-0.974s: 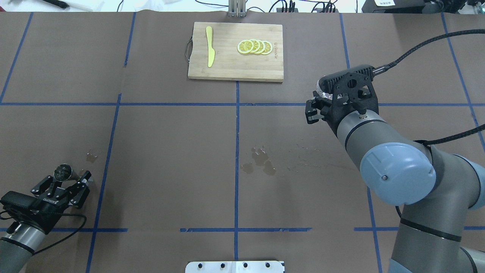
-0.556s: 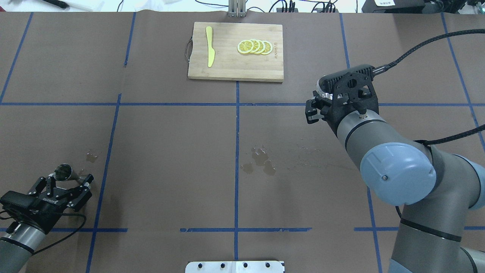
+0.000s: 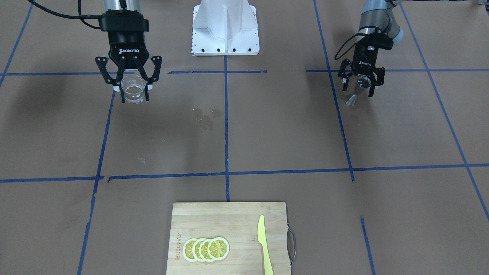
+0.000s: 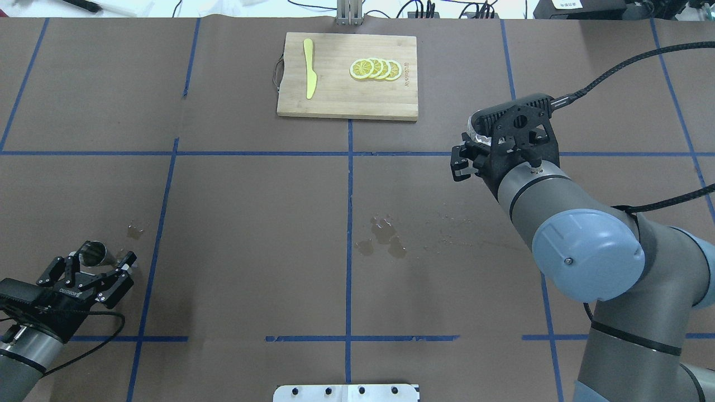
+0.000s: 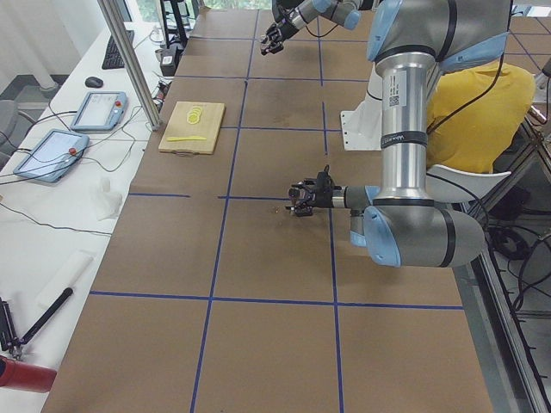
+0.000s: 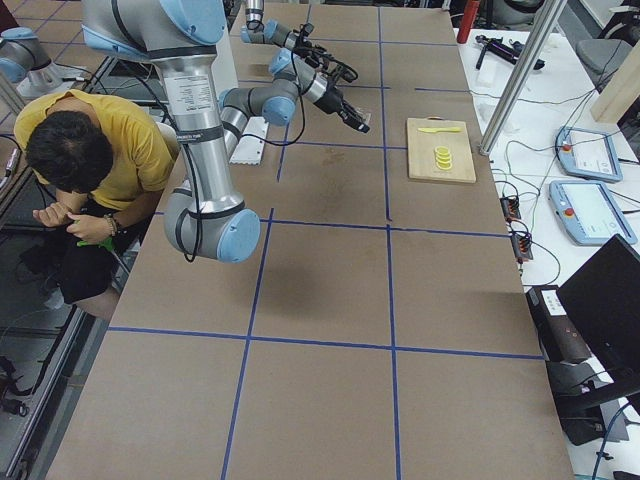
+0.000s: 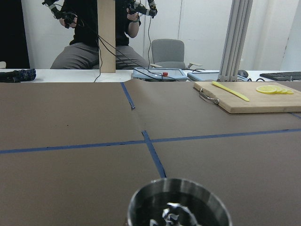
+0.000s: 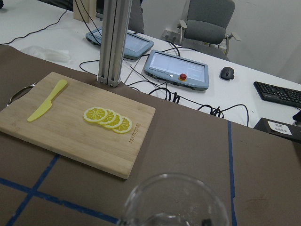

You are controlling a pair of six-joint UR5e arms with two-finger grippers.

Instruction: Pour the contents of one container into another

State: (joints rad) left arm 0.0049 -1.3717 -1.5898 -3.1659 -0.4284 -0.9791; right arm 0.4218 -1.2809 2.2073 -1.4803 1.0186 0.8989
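Observation:
The steel jigger (image 4: 92, 253) stands on the table at the near left, its open top up, and shows again as jigger (image 3: 356, 91). My left gripper (image 4: 100, 260) is open, low over the table, its fingers spread to either side of the jigger and apart from it. The left wrist view shows the jigger's rim (image 7: 178, 206) close below, with liquid glinting inside. My right gripper (image 3: 135, 96) is shut on the clear glass cup (image 3: 133, 88), held upright. Overhead, the wrist hides most of the glass cup (image 4: 475, 133).
A wooden cutting board (image 4: 347, 103) lies at the far middle with lemon slices (image 4: 375, 69) and a yellow knife (image 4: 309, 68). Wet spots (image 4: 383, 237) mark the brown paper near the centre. The white base plate (image 4: 346, 392) sits at the near edge.
My left gripper has opened wider around the jigger, which stays in place. The right arm with the glass cup has barely moved.

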